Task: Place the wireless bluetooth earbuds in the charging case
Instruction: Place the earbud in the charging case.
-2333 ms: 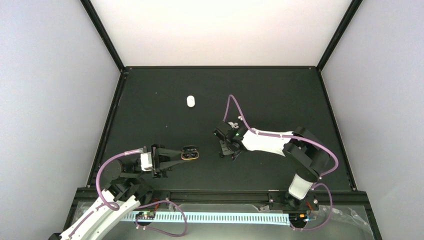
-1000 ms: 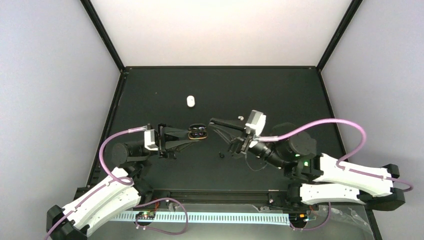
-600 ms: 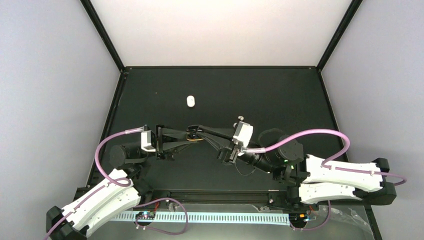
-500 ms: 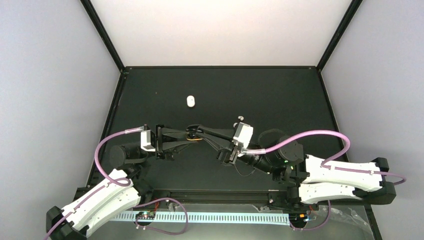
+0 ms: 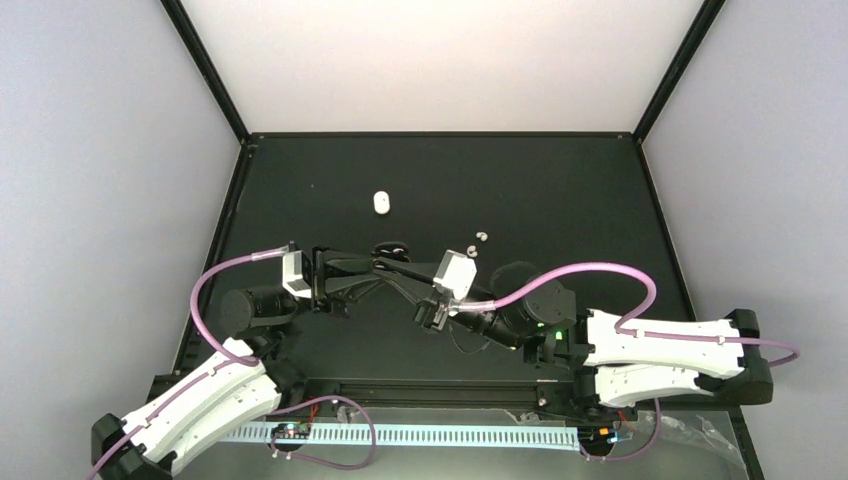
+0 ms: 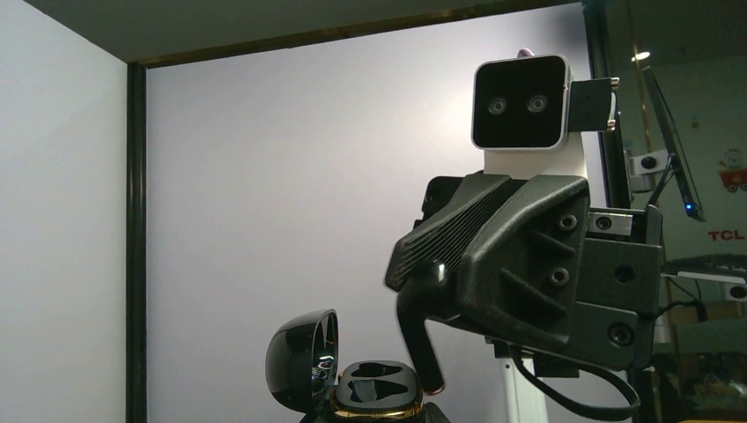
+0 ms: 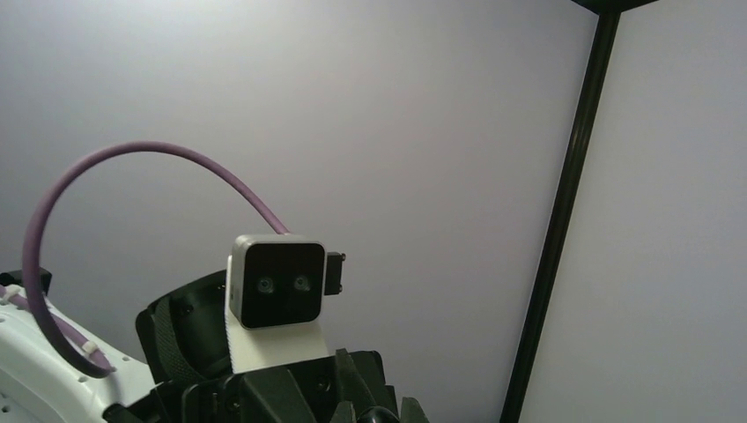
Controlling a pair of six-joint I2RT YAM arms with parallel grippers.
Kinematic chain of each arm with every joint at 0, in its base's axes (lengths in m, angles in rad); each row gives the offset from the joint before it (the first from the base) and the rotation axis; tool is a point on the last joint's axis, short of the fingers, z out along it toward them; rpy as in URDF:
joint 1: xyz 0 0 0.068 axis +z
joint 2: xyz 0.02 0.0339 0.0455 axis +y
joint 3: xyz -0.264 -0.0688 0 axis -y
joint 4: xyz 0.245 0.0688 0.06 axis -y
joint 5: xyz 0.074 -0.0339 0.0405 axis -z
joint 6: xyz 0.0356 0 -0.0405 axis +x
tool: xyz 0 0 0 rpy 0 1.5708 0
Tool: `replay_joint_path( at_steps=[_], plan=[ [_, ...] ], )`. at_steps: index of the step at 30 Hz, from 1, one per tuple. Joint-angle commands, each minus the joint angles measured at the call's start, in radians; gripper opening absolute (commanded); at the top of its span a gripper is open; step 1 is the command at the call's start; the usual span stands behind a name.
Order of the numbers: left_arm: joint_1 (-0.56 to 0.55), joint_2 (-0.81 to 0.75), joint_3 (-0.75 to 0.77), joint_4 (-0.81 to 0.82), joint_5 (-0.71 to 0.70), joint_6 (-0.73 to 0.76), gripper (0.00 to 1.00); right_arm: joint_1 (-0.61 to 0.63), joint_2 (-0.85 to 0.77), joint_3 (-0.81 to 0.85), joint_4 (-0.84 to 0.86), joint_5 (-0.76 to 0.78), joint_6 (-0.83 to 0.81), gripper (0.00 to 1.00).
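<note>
My left gripper (image 5: pixel 380 270) (image 6: pixel 379 418) is shut on the black charging case (image 6: pixel 379 392) (image 5: pixel 390 248) and holds it off the mat. The case has a gold band, and its lid (image 6: pixel 304 361) stands open to the left. My right gripper (image 5: pixel 397 264) (image 7: pixel 376 414) is shut on a black earbud (image 6: pixel 429 348), which hangs stem-down. The stem tip is just right of the case's sockets, close above the rim. In the right wrist view only the earbud's round head (image 7: pixel 374 416) shows, at the bottom edge. Two tiny white earbuds lie on the mat.
A small white oval object (image 5: pixel 381 202) lies on the black mat (image 5: pixel 560 200) behind the grippers. Pale enclosure walls with black frame posts (image 7: pixel 555 238) stand around the mat. The two wrist cameras face each other at close range.
The right arm has swung left, bringing its gripper and the black earbud over the open case. The left gripper has stayed about where it was. Both grips are unchanged.
</note>
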Motion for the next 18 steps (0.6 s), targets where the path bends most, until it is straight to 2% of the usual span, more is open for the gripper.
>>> replay_joint_path(
  at_steps=[1,7,18],
  plan=[
    [-0.009,-0.023,0.000,-0.019,-0.026,-0.007,0.01,0.009,0.015,0.025,0.091,0.064,-0.017,0.01],
    [-0.010,-0.042,-0.003,-0.047,-0.037,0.005,0.02,0.009,0.034,0.027,0.121,0.122,-0.030,0.01],
    [-0.012,-0.048,0.004,-0.080,-0.054,0.013,0.02,0.009,0.056,0.039,0.109,0.128,-0.017,0.01]
  ],
)
